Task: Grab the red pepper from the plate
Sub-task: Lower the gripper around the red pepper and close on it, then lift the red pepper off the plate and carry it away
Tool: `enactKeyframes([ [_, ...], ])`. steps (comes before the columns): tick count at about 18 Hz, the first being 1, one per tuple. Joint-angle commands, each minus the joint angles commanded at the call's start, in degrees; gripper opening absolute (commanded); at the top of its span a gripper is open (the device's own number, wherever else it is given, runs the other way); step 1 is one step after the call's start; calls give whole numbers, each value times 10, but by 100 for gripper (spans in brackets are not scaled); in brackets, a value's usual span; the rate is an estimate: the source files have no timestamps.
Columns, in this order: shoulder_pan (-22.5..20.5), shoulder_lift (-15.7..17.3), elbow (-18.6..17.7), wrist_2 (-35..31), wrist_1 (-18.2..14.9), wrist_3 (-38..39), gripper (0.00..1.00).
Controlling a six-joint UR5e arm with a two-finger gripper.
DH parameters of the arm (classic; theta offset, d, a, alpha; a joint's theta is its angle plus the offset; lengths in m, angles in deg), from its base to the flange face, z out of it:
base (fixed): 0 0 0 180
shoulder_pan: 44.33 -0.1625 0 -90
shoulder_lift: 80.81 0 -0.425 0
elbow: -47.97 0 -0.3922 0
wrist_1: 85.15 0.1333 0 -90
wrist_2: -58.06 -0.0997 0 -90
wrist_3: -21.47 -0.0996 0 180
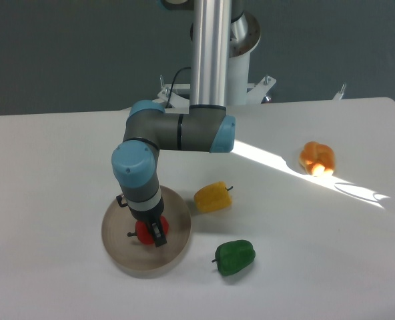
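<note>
You have the plate (121, 250) at the table's (51, 167) front left, with the red pepper (144, 232) on it. Just right of the plate lies the yellow pepper (213, 197), the green pepper (235, 257) before it. The orange pepper (317, 157) sits well apart, far right.

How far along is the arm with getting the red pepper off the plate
Done: the gripper is down at the red pepper, a finger on either side. In hand: the grasp itself; whether the fingers are already tight on it cannot be told from this view. Left: the lift, since the pepper looks to be resting on the plate. The yellow pepper, green pepper and orange pepper lie on the table.
</note>
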Motion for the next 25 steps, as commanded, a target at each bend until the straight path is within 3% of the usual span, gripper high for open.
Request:
enactKeyframes([
  [6,-8,16,9,-1,-11,-14,63],
  [9,-25,24,25,-3,-48,-39,63],
  [18,-143,76,35,-8,-142,-219,63],
  [25,-202,80,47,-8,-152,-308,63],
])
